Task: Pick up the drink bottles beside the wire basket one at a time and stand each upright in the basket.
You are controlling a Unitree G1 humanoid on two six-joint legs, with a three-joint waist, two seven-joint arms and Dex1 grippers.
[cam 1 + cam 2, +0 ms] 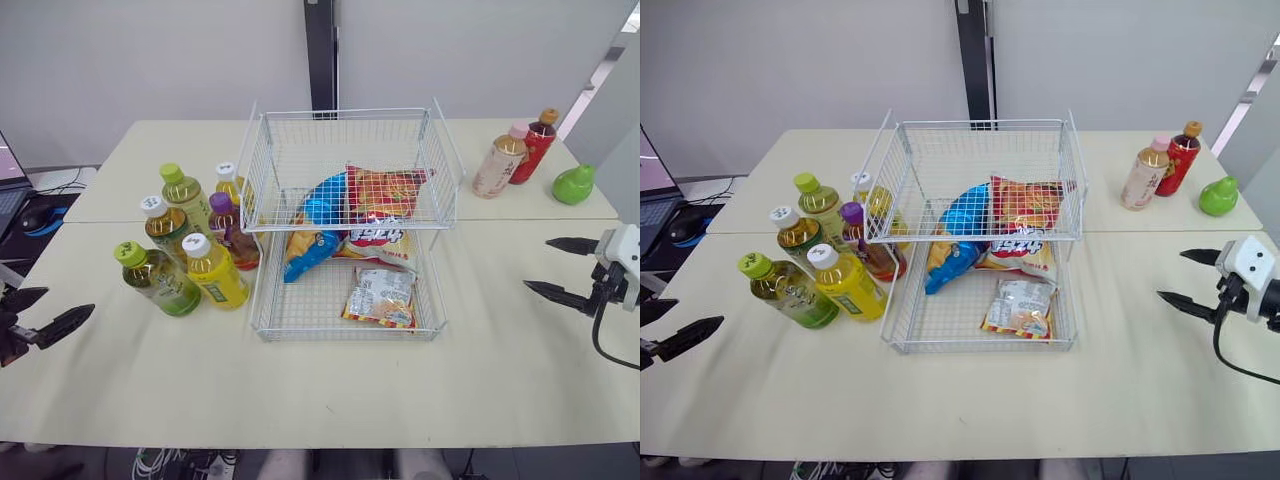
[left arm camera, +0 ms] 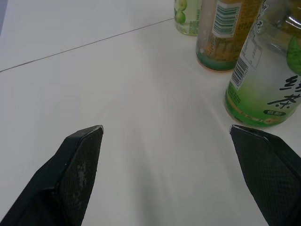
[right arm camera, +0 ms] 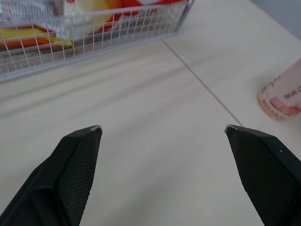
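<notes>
Bottles clustered left of the basket, left claw nearest

Six drink bottles [image 1: 195, 240] stand in the middle left of the frame, just beside the wire basket [image 1: 330, 338]. The outermost, a green-tea bottle [image 1: 160, 282], lies up and to the right of the left claw [image 1: 68, 300]. That claw hovers in the lower left corner, fingers spread wide and empty. The bottle looks upright on the surface [image 1: 320, 400], so a level reach around its body seems right. It is clear plastic with a lime cap, pale green liquid and a green label. The right claw [image 1: 537, 264], also wide and empty, sits at the right edge, nearer the two bottles [image 1: 515, 158] at the upper right.
</notes>
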